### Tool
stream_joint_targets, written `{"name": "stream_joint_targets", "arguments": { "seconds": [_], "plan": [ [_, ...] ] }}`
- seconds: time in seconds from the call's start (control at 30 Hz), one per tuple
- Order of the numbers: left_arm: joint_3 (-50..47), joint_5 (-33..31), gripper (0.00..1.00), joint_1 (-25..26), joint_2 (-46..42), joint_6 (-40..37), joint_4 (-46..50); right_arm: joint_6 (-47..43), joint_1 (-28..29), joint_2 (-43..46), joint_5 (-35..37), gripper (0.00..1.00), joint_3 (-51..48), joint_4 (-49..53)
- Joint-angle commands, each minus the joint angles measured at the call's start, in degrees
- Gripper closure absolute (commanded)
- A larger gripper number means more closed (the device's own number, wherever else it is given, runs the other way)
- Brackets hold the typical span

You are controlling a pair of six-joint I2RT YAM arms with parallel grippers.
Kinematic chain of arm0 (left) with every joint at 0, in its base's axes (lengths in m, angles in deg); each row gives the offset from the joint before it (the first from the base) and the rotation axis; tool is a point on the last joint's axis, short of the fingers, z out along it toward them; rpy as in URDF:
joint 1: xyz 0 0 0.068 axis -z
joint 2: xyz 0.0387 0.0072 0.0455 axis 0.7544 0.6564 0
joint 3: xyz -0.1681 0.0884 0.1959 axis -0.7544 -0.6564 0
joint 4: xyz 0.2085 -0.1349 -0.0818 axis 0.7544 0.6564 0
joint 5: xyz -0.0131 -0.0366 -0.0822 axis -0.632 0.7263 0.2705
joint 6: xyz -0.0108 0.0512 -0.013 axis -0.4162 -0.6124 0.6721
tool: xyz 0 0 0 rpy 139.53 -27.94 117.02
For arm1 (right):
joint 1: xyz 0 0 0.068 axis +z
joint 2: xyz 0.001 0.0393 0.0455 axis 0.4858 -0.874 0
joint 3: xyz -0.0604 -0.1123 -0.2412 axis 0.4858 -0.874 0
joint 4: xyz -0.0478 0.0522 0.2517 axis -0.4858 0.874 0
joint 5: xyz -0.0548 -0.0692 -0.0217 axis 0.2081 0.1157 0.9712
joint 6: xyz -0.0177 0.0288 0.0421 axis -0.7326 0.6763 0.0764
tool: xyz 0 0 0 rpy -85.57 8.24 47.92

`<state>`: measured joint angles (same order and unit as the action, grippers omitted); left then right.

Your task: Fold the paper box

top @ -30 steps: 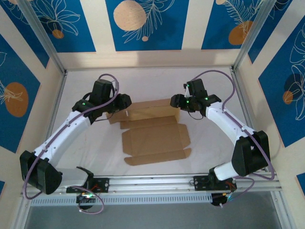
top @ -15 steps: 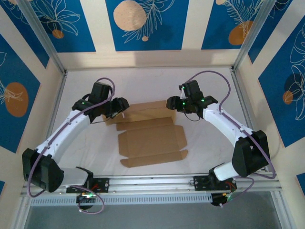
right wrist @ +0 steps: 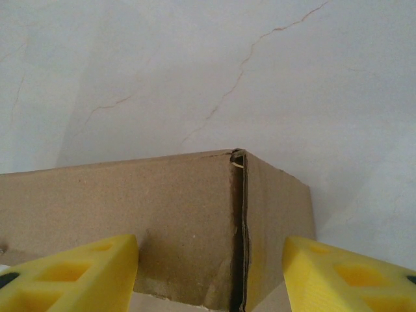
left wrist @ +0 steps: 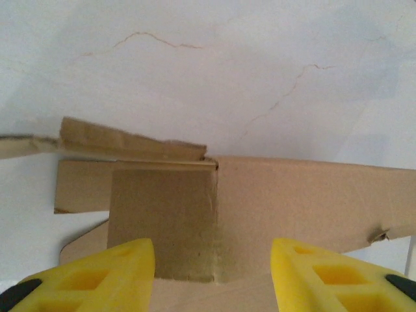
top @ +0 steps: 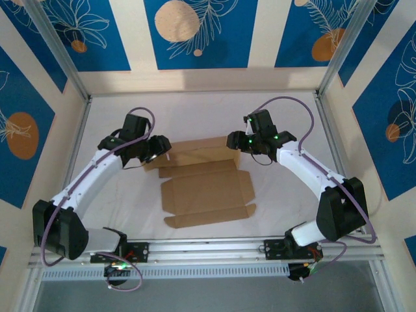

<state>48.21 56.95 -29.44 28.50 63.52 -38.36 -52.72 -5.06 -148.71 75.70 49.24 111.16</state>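
Left pincer (left wrist: 213,260) has its yellow fingers (left wrist: 97,273) spread apart in front of a folded flap of the paper box (top: 208,188). The right pincer (right wrist: 211,257) is apart too, straddling a raised corner with a split seam, and neither looks to be squeezing cardboard. Box sits mid-frame on the white tabletop (top: 195,110) with its back wall up. The wrist views' bottom edge cuts off the fingers, and from above the black wrists hide the tips.

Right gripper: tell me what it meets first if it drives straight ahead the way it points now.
Most likely the paper box: its raised, folded corner stands right ahead of the right gripper, in line with the gap between the open fingers. Depth is hard to judge, but nothing shows nearer.
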Motion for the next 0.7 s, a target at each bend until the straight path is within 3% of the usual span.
{"name": "stream_joint_targets", "arguments": {
  "seconds": [0.0, 0.23, 0.5, 0.67],
  "plan": [
    [0.05, 2.62, 0.51, -0.73, 2.29, -1.31, -3.22, -0.81, 0.54, -0.38, -1.67, 0.39, -0.71, 0.42],
    [-4.74, 12.06, 0.57, -0.89, 3.32, 5.46, -13.8, -0.9, 0.55, -1.24, -2.47, 0.39, -0.05, 1.02],
    [-8.89, 14.27, 0.85, -4.21, 1.2, 8.82, -20.94, -0.45, 0.03, -0.92, -2.79, 0.39, -0.09, 1.35],
    [-12.85, 18.2, 0.98, -5.37, 1.15, 12.61, -31.38, 1.47, -2.94, -0.19, -8.52, 0.39, -1.26, -0.53]
  ]
}}
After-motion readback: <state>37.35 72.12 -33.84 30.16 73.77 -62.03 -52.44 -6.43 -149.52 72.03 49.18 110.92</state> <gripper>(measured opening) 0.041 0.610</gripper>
